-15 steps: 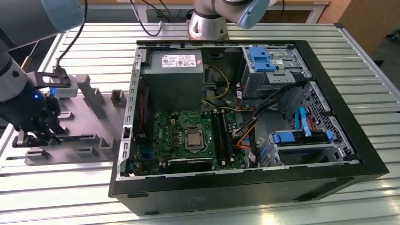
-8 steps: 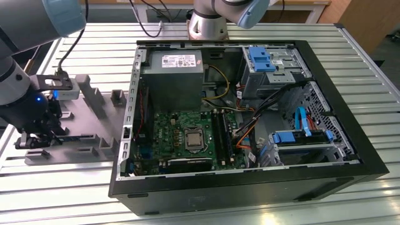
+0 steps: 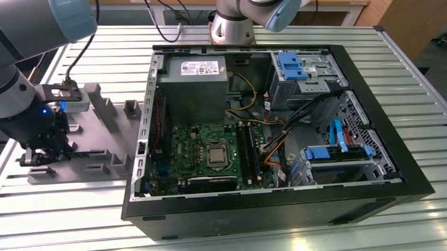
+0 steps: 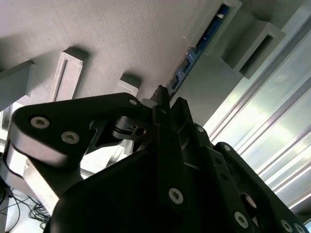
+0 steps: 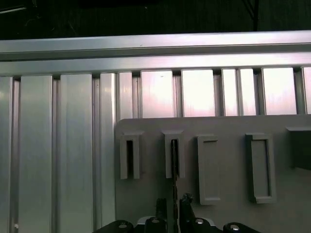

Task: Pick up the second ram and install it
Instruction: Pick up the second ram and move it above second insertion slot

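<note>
**Gripper** [image 5: 174,206]: low over a grey slotted holder [image 5: 228,127], jaws apart, one on each side of the stick's near end. A slim gap shows on each side, so it is not clamped.

**Item: the second ram** [image 5: 174,160]. Stands on edge in a holder slot, on the slatted metal counter [image 5: 77,145]. The open computer case [image 3: 391,180] is well apart from it.

**Appearance:** long, narrow, thin blue board [image 4: 197,51] with small dark parts along it.

**Handling (judged):** light, stiff and brittle, with smooth flat faces. Grip across the two flat faces near the upper edge, squarely, with modest force. Avoid twisting.
</note>
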`<action>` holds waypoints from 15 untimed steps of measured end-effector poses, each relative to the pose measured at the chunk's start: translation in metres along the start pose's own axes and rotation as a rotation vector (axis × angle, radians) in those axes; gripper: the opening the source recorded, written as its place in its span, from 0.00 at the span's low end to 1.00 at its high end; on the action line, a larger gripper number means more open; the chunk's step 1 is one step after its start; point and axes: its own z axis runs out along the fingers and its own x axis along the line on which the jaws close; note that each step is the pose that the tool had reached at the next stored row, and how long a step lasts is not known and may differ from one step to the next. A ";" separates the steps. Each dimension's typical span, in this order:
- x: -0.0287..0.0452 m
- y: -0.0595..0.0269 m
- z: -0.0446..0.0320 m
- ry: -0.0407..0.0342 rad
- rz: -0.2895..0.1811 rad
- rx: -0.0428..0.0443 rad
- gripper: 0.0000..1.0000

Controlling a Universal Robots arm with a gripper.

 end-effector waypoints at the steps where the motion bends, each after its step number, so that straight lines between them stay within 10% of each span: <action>1: -0.0005 0.0000 0.0004 -0.0001 0.000 0.0000 0.25; 15: -0.0020 0.0000 0.0037 0.0001 0.000 -0.0002 0.15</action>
